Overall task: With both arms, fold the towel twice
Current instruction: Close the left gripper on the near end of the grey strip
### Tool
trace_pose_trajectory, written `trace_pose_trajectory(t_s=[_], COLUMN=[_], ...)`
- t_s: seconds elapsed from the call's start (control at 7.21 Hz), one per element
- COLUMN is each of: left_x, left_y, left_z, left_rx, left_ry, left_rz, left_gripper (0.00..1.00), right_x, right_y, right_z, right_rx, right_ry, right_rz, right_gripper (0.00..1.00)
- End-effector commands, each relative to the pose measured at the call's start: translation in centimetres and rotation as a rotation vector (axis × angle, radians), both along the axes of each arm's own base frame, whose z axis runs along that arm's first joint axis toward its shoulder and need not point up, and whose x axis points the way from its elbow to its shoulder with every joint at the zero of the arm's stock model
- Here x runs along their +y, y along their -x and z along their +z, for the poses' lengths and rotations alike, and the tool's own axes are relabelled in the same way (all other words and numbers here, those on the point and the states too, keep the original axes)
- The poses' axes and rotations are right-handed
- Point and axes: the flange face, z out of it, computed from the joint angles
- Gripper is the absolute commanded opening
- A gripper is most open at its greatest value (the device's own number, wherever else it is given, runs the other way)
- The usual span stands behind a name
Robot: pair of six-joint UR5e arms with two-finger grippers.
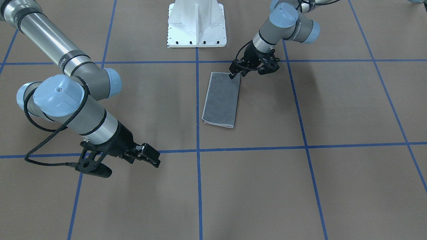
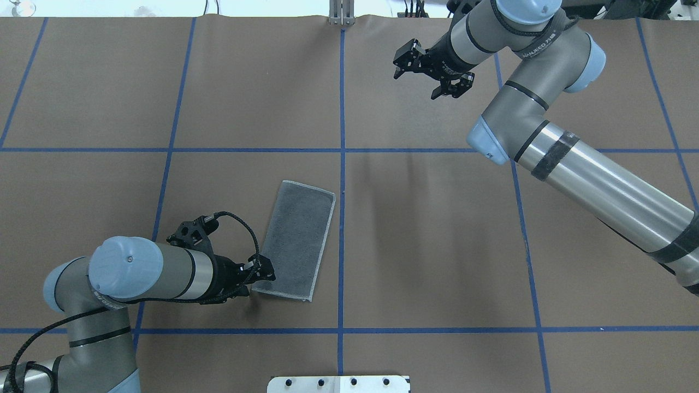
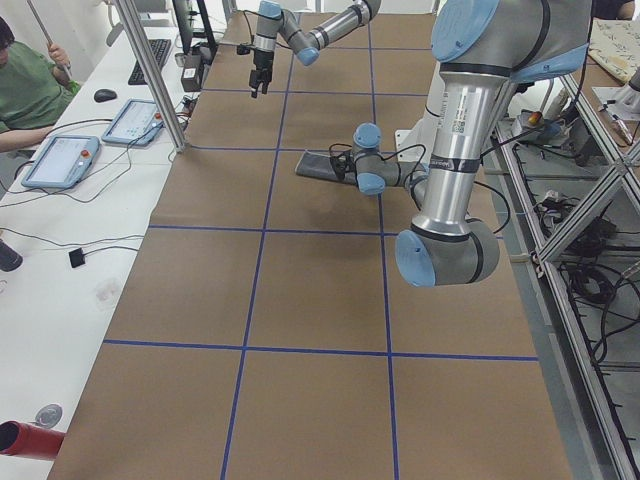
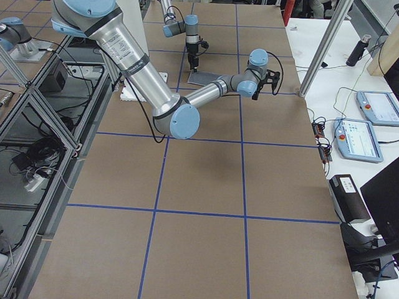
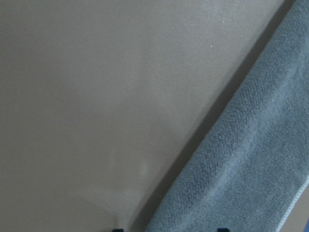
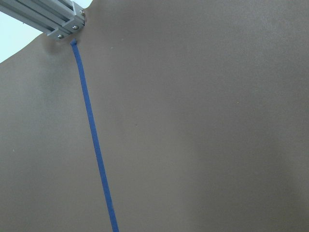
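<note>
Left claw released, tips astride towel's near corner; risk of pinching top layer only, or shoving cloth askew. Towel flat on bench, folded once, grey up. Right claw released, well beyond towel's far end; one-sided lift would skew second fold.

We see our right arm big and close, reaching over the brown table, with the right gripper near a metal post. Way back, the left gripper points down at the grey towel.
</note>
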Motion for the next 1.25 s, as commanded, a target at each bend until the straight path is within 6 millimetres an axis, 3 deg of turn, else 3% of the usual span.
trace_pose_trajectory(t_s=[0.0,0.28,0.55,1.11], left_x=[0.04,0.04,0.07,-0.01], left_y=[-0.16,-0.43,-0.63,-0.59], left_z=[0.14,-0.24,-0.20,-0.78], left_rx=[-0.003,0.003,0.001,0.011], left_ry=[0.001,-0.001,0.001,-0.003], left_rz=[0.002,0.003,0.004,0.003], left_gripper=[0.62,0.61,0.52,0.23], right_x=[-0.01,-0.01,-0.01,-0.07], right_y=[0.00,0.00,0.00,0.05], right_z=[-0.06,-0.06,-0.06,0.28], right_rx=[-0.001,-0.001,-0.001,0.003], right_ry=[0.000,0.000,0.000,0.004], right_rz=[0.001,0.001,0.001,0.000], right_gripper=[1.00,1.00,1.00,1.00])
